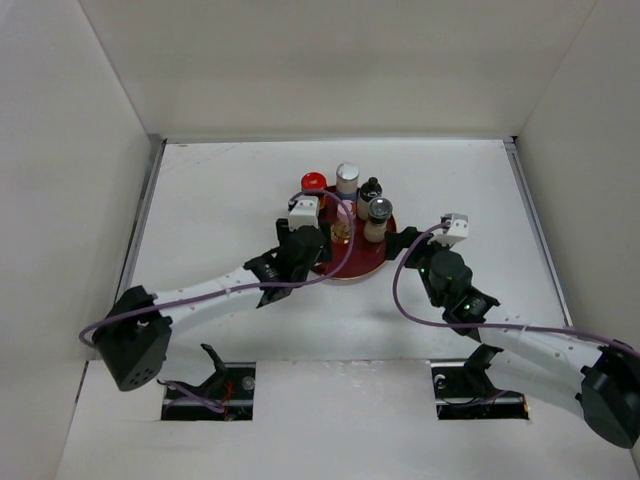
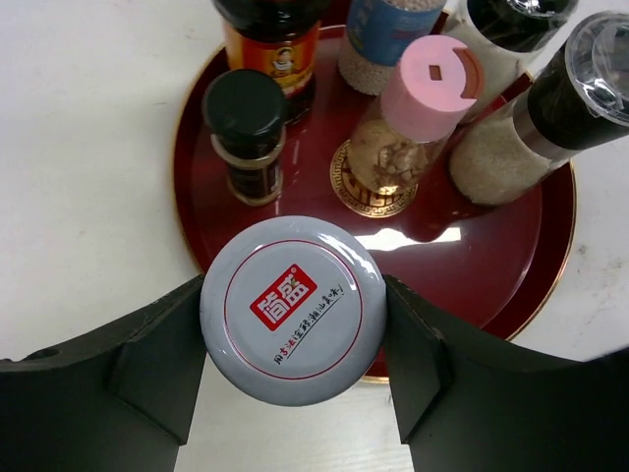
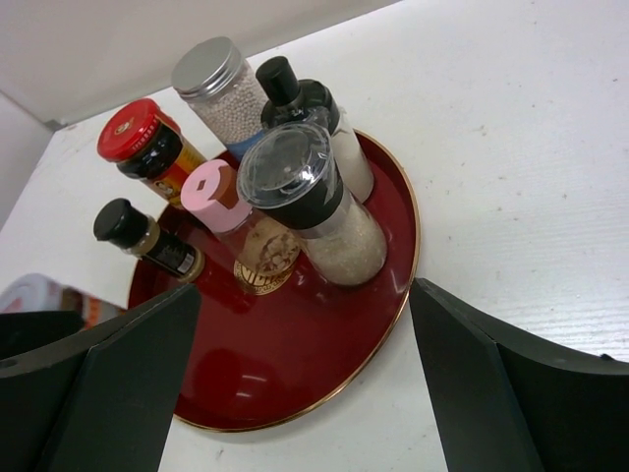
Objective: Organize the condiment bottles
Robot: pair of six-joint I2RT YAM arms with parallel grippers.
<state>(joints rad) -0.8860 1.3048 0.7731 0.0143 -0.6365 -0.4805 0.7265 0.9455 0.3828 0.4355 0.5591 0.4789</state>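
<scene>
1. Between the fingers of the left gripper [image 2: 292,329] sits the grey-capped jar [image 2: 292,305]. Both pads press on the edge of its logo-printed lid, so this hand is clamped on it.
2. Just past those fingertips lies the dark-red tray [image 2: 472,265]. The held jar hides the tray's near rim, and I cannot tell whether its base is down or in the air.
3. Farther out from that hand, six bottles stand upright on the tray:
   - the small black-capped bottle [image 2: 244,123] is ahead and to the left;
   - the pink-capped bottle [image 2: 429,93] is ahead and to the right;
   - the black-topped grinder [image 2: 580,84] is at the far right;
   - the red-capped dark jar [image 3: 142,136], the silver-lidded jar [image 3: 208,67] and the thin dark bottle [image 3: 278,77] stand behind them.
4. By my reckoning the task is nearly finished, with six of the seven gathered and the seventh at the rim. What seems left is to seat it on the tray, let go and draw back.
5. The left arm reaches forward from its base, its wrist turned down over the tray's left edge.
6. The right gripper [image 3: 305,329] is spread wide with nothing between its fingers. The tray and its cluster lie just ahead of them. That arm is bent at the elbow, and the hand hangs beside the tray's right edge.
</scene>
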